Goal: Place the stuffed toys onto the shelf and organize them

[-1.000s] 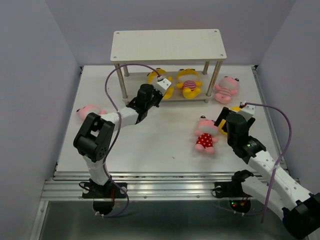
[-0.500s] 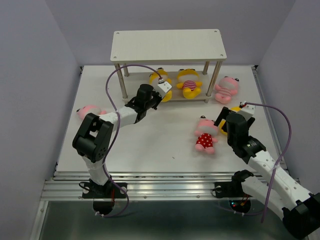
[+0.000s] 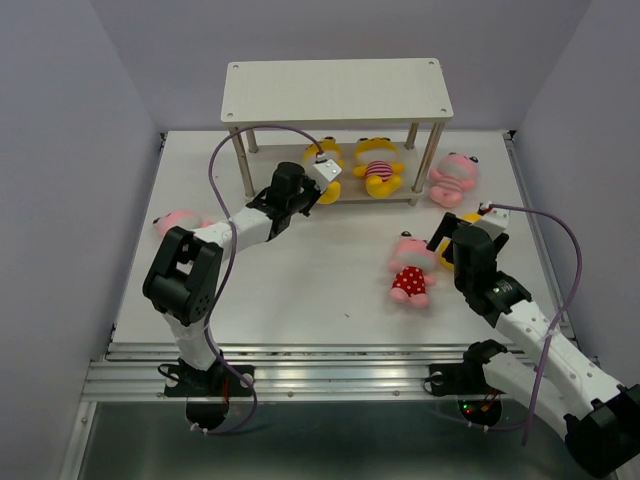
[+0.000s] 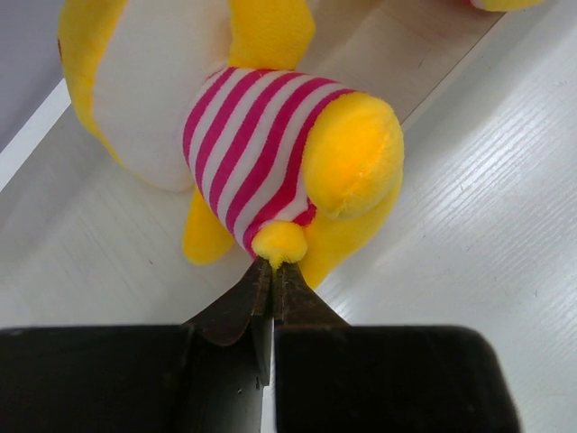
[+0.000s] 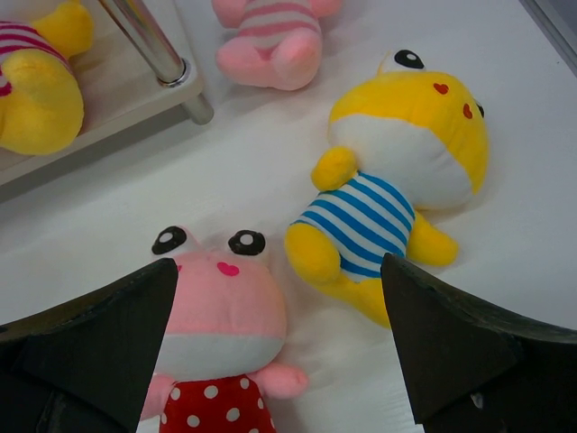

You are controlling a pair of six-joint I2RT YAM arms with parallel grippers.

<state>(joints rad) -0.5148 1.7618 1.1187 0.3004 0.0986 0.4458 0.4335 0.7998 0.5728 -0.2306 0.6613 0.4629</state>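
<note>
Yellow pink-striped toy point(image 4: 270, 153) on shelf's lower board point(image 4: 424, 45) in clamped left jaws; right jaws apart over polka-dot toy point(image 5: 216, 307)

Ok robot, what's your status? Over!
Left claw shut on paw of red-striped yellow toy, at lower shelf. Right claw open above polka-dot pink toy and blue-striped yellow toy. Nothing blocking either claw.
</note>
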